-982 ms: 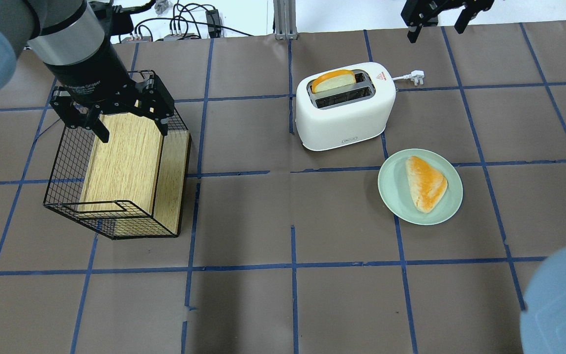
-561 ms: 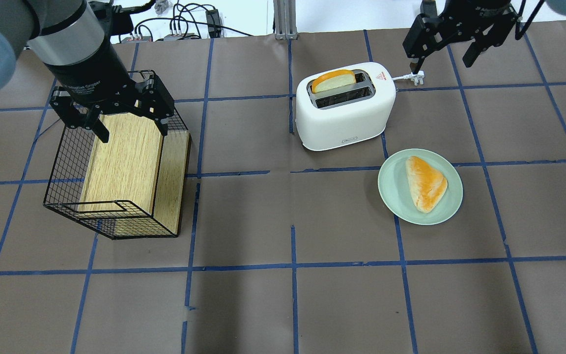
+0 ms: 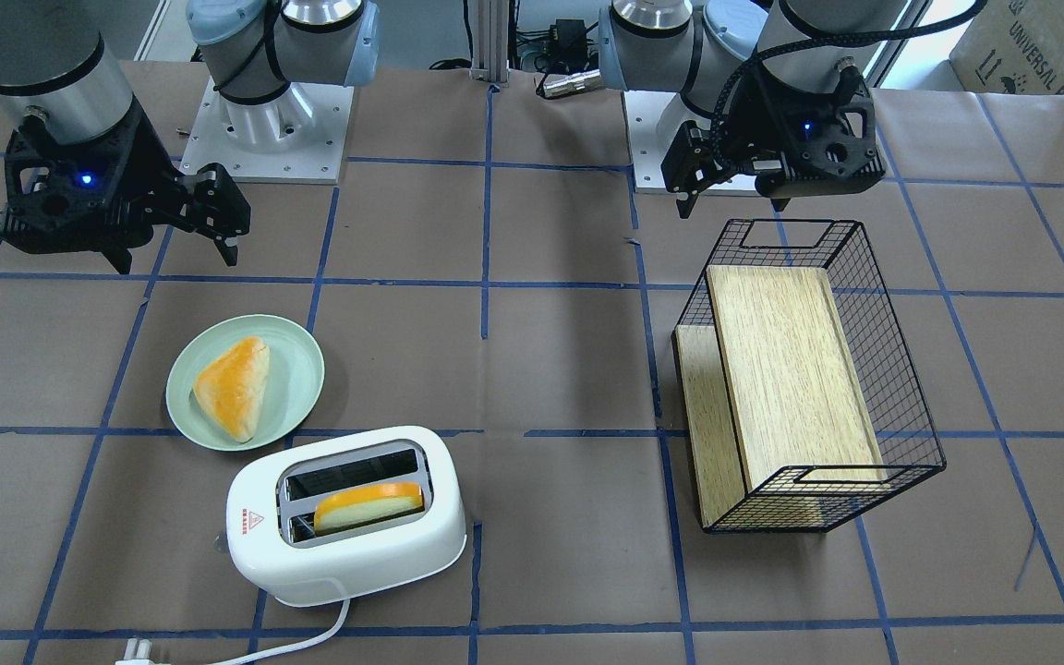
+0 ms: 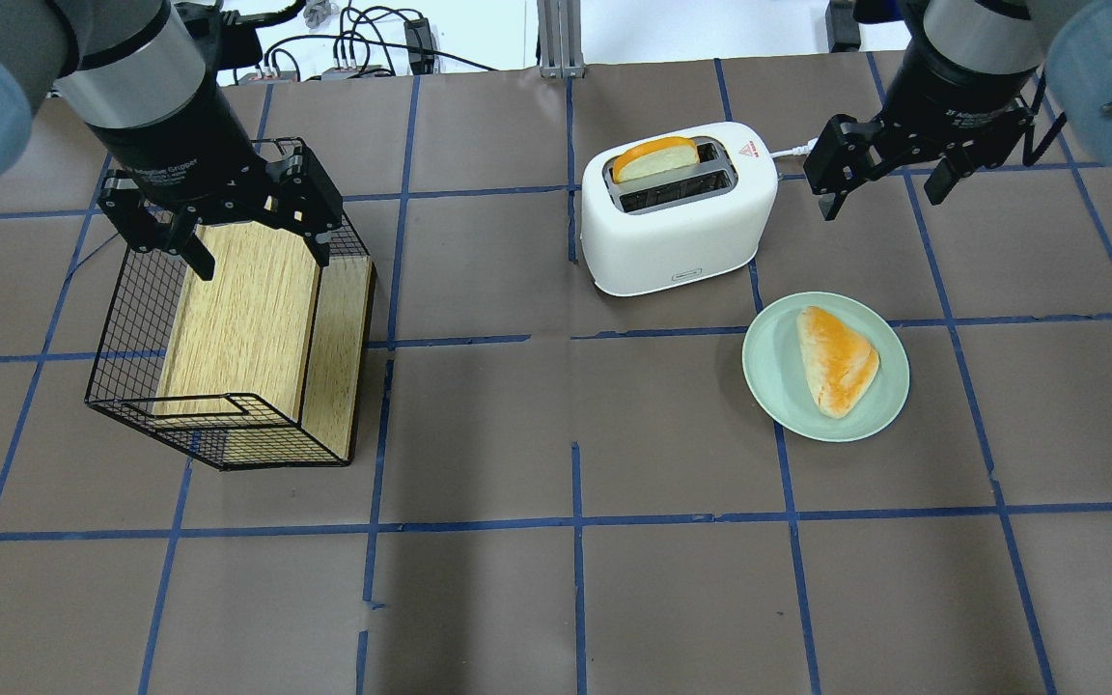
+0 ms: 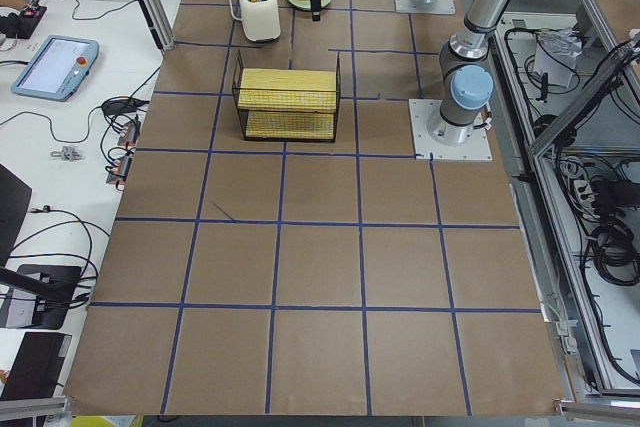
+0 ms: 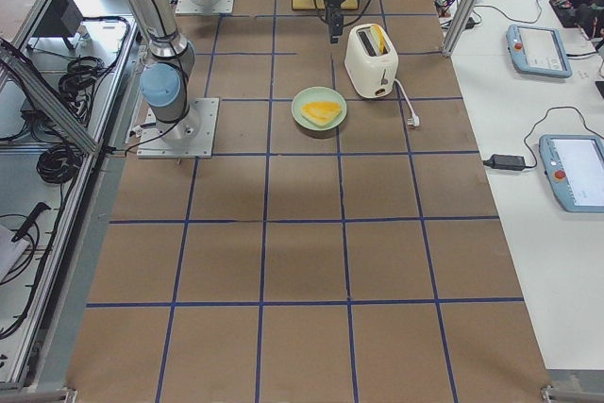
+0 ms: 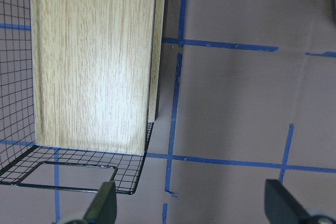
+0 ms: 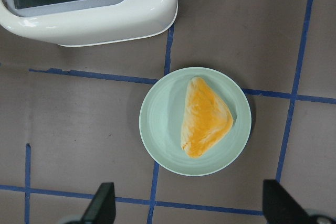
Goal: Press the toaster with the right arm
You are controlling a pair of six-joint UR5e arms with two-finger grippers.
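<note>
The white two-slot toaster (image 4: 677, 217) stands at the middle far side of the table, with a bread slice (image 4: 654, 157) upright in its far slot. It also shows in the front view (image 3: 347, 545) and the right wrist view (image 8: 89, 14). My right gripper (image 4: 884, 193) is open and empty. It hangs in the air beside the toaster's right end, apart from it, and shows in the front view (image 3: 172, 257). My left gripper (image 4: 262, 259) is open and empty over the wire basket's far end.
A green plate (image 4: 770, 381) with a triangular pastry (image 4: 836, 359) sits just in front and right of the toaster, under the right wrist camera (image 8: 157, 129). A black wire basket (image 4: 126, 319) holding a wooden box stands at left. The toaster's white cord (image 3: 310, 637) trails behind it.
My right gripper has come in from the table's far edge, nearer and to the right, to a spot beside the toaster's right end. The left arm has not moved.
</note>
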